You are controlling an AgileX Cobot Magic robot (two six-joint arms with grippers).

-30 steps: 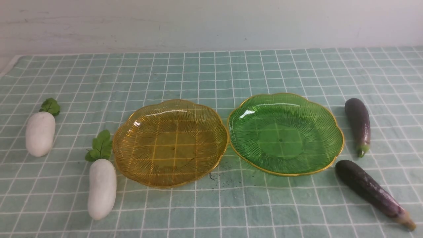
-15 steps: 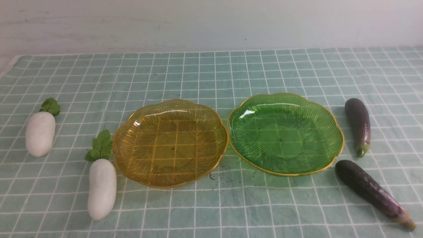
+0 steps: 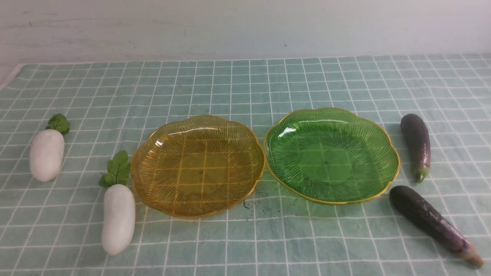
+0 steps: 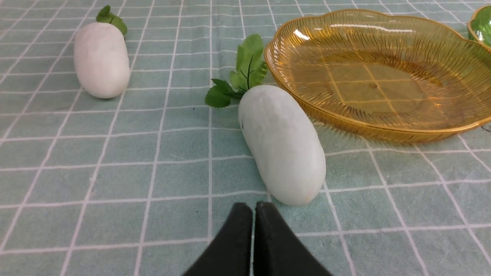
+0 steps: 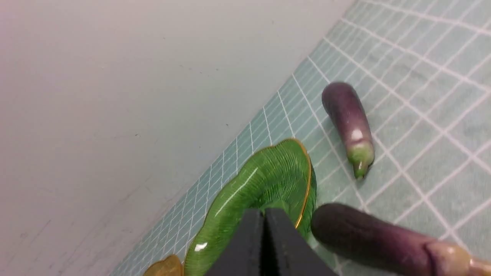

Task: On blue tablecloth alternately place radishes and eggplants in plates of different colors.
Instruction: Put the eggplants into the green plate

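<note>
On the blue tablecloth (image 3: 245, 84) an amber plate (image 3: 197, 165) and a green plate (image 3: 331, 154) sit side by side, both empty. Two white radishes lie to the left: one far left (image 3: 46, 154), one (image 3: 118, 217) beside the amber plate. Two purple eggplants lie to the right: the farther one (image 3: 415, 142) and the nearer one (image 3: 429, 220). Neither arm shows in the front view. My left gripper (image 4: 253, 209) is shut and empty, just short of the nearer radish (image 4: 283, 143). My right gripper (image 5: 264, 214) is shut and empty, raised above the table, short of the nearer eggplant (image 5: 376, 239) and the green plate (image 5: 264, 191).
A pale wall (image 3: 245, 27) runs behind the table's far edge. The cloth's left edge (image 3: 9, 76) shows at the back left. Small dark specks (image 3: 255, 201) lie on the cloth between the two plates.
</note>
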